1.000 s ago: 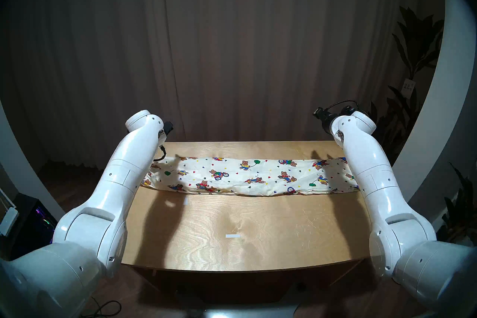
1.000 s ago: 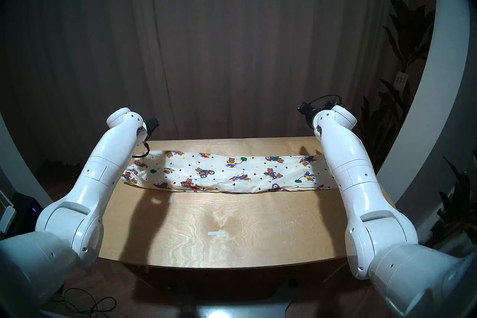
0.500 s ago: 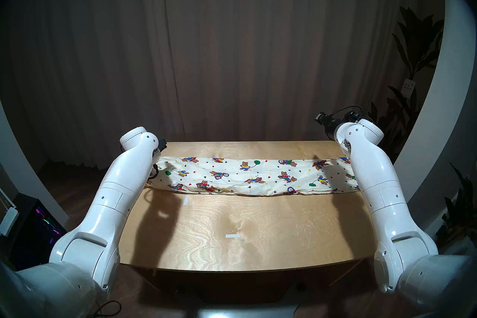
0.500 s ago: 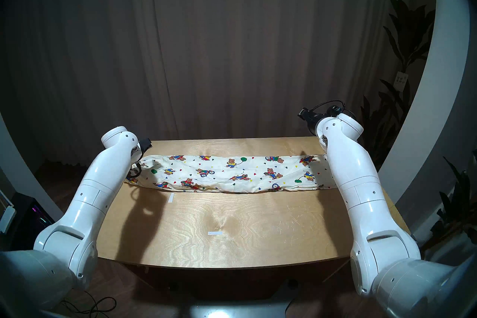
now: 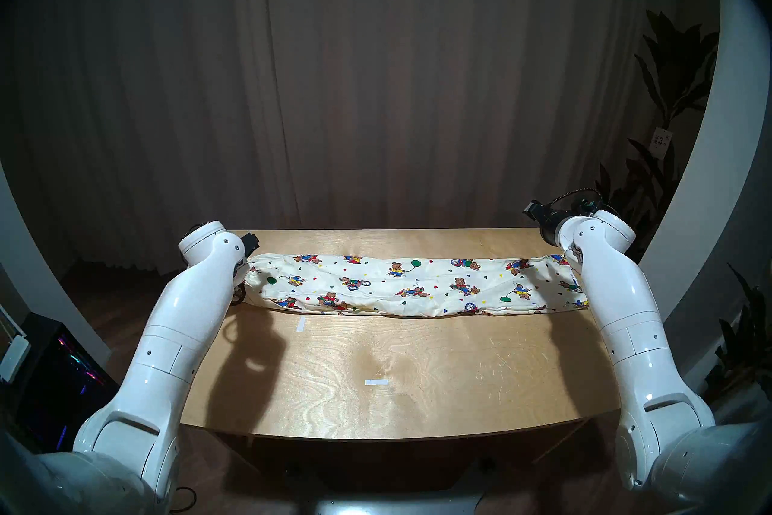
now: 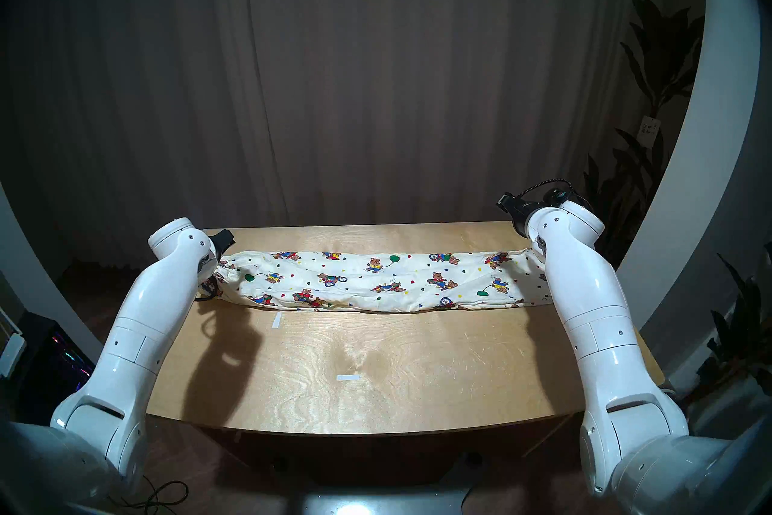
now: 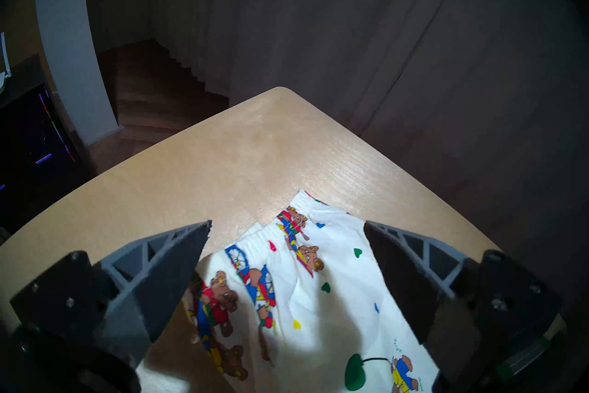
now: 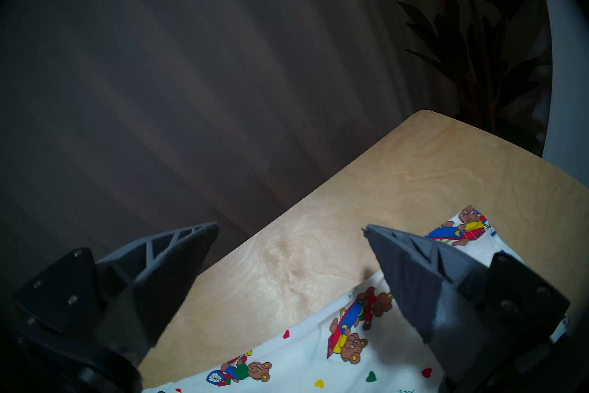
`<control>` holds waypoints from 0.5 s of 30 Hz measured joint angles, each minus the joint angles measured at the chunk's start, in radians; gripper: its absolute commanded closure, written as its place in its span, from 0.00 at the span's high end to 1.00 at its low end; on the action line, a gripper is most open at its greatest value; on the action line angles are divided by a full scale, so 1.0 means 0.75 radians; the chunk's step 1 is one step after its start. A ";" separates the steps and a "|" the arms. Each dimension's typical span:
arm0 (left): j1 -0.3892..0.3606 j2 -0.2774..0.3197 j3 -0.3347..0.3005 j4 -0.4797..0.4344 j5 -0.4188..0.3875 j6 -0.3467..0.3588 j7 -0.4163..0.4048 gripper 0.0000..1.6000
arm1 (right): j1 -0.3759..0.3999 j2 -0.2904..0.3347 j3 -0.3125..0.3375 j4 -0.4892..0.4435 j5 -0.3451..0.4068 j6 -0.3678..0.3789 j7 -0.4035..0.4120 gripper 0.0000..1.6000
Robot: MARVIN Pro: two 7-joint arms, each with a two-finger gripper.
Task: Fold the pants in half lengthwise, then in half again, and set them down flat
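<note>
The pants [image 5: 417, 284] lie as one long folded strip across the far part of the wooden table [image 5: 376, 355], also seen in the head right view [image 6: 384, 280]. They are cream-white with teddy bears, bicycles, green balloons and hearts. My left gripper [image 7: 287, 223] is open, its fingers standing either side of the strip's left end [image 7: 318, 287], which has a gathered edge. My right gripper [image 8: 290, 226] is open over the far edge of the right end [image 8: 318, 360]. Neither holds cloth. In the head views both grippers are partly hidden behind my wrists.
Two white tape marks sit on the table, one at the middle front [image 5: 376, 382] and one just in front of the pants [image 5: 300, 324]. A dark curtain hangs behind. A plant [image 5: 668, 104] stands at the right and a lit computer case [image 5: 62, 368] at the left.
Both arms have dropped lower and swung outward toward the table's side edges. The left end of the pants has drawn in a little and settled; the rest of the strip has not moved.
</note>
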 measured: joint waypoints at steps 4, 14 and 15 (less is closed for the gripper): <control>0.079 0.011 -0.011 -0.060 0.003 -0.014 0.010 1.00 | -0.021 0.013 0.004 -0.027 -0.014 -0.006 0.006 1.00; 0.270 0.023 -0.126 -0.181 -0.020 -0.092 0.037 1.00 | -0.088 0.026 -0.005 -0.100 -0.044 -0.013 0.027 1.00; 0.283 0.023 -0.141 -0.190 -0.026 -0.100 0.038 1.00 | -0.094 0.027 -0.007 -0.105 -0.047 -0.013 0.029 1.00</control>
